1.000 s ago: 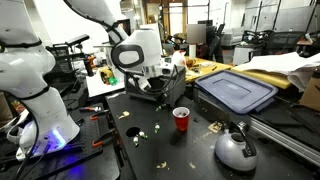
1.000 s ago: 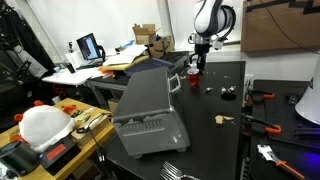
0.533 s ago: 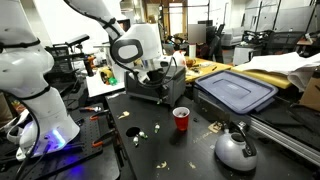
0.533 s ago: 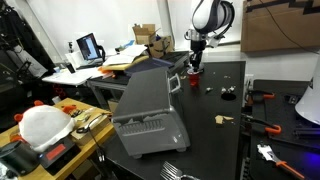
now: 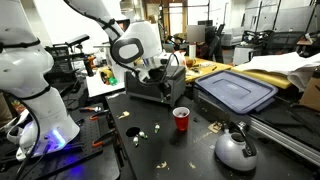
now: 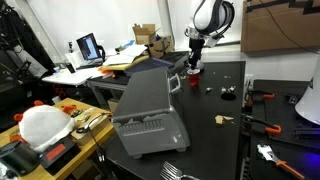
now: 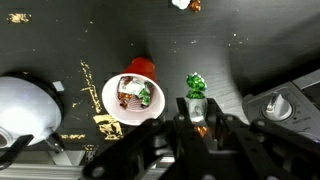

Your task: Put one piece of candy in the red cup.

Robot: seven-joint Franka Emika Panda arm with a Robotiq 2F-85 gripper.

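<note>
No readable text anywhere; the laptop (image 6: 88,46) screen is too small to make out. The gripper (image 7: 198,112) hangs above the table (image 7: 60,40), fingers (image 7: 183,112) close together with only a narrow gap. There's an orange-ish blur in that gap, and it's holding something. The red cup (image 7: 131,92) sits upright just left of the fingers in the wrist view, with wrapped candy (image 7: 133,94) already inside. A green candy (image 7: 196,85) is held between the fingertips, right of the cup and not touching it. In an exterior view the gripper (image 5: 158,72) is up in front of the toaster oven (image 5: 148,90), with the cup (image 5: 181,119) below it and nearer the camera. A kettle (image 5: 236,150) stands to the right of the cup there. More wrappers (image 5: 135,132) are scattered below the tool. Compared with 1 s ago the gripper sits a bit higher; compared with 0.5 s ago it's basically unchanged. The cup hasn't moved.
</note>
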